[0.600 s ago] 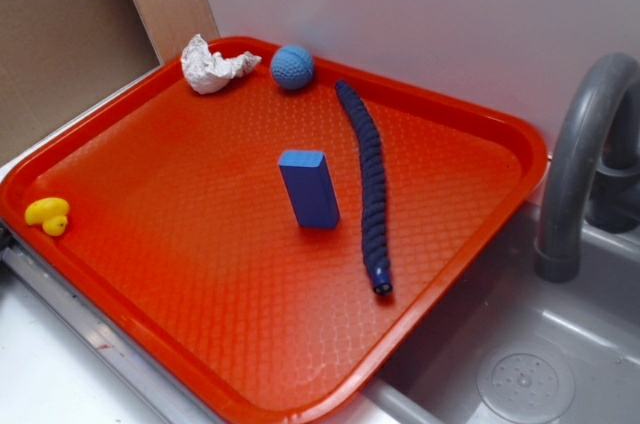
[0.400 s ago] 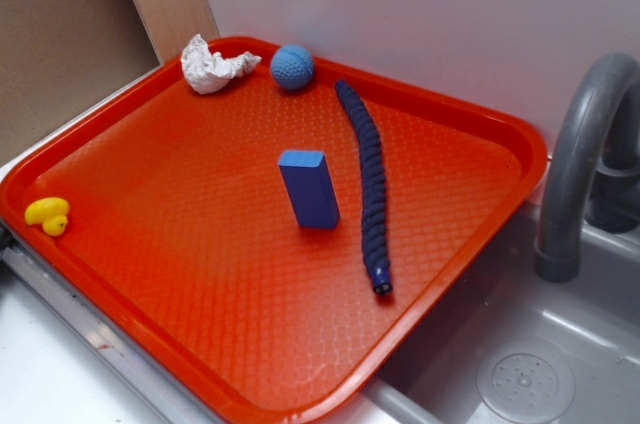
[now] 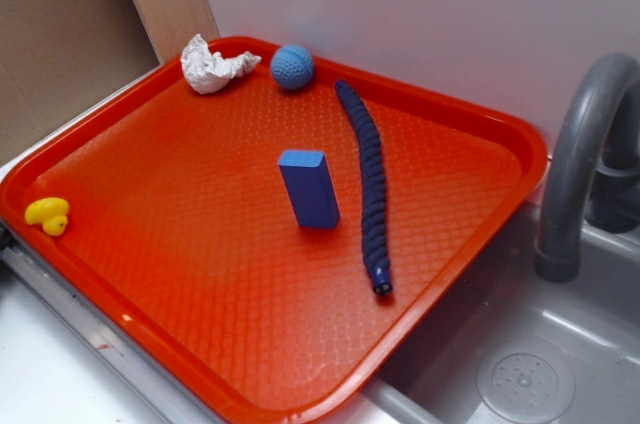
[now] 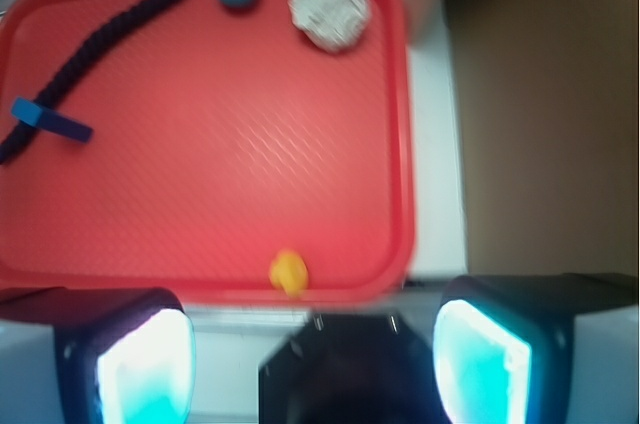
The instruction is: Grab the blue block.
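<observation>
Blue block (image 3: 309, 188): stood on end near the middle of the red tray (image 3: 200, 274), untouched, nothing gripping it; in the wrist view it (image 4: 50, 121) sat at the far left.

Dark-blue rope (image 3: 368, 182): lay stretched just beside the block, on its sink side.

Light-blue ball (image 3: 292, 67): at the tray's back rim.

Crumpled paper (image 3: 213, 66): next to the ball, in the back corner.

Yellow duck (image 3: 47, 215): alone at the tray's near-left edge, well apart from the block.

Grey tap (image 3: 577, 159) and sink (image 3: 520, 364): beside the tray.

Gripper (image 4: 310, 359): fingers (image 4: 140, 364) spread wide, empty, held outside the tray's edge near the duck, well apart from the block.
</observation>
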{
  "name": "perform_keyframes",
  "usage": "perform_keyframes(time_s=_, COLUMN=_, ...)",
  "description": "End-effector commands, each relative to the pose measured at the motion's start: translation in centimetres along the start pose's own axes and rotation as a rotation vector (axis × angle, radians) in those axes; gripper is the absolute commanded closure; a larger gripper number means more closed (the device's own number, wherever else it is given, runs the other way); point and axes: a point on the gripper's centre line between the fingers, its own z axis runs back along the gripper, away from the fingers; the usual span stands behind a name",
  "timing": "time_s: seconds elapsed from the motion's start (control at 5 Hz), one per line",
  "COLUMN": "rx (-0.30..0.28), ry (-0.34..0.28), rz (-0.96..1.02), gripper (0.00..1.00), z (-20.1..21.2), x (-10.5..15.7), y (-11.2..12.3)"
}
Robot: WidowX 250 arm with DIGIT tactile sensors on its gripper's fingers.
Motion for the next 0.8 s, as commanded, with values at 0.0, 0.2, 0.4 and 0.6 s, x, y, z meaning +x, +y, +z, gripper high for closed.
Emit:
perform_keyframes(time_s=0.0, rx=0.121, ry=-0.011, rz=-0.342, gripper=0.0, z=-1.1, x=4.6, y=-6.0)
perform_keyframes(time_s=0.2, rx=0.119, ry=-0.039, rz=-0.592, gripper=0.0, z=-2.1, x=4.9, y=-10.2)
perform_keyframes(time_s=0.4, rx=0.09, ry=-0.032, rz=-0.776, gripper=0.0, z=-2.9, x=4.3, y=-13.2)
perform_keyframes(time_s=0.6, rx=0.07, ry=-0.003, rz=-0.848, gripper=0.0, z=-4.5, x=4.0, y=-15.4)
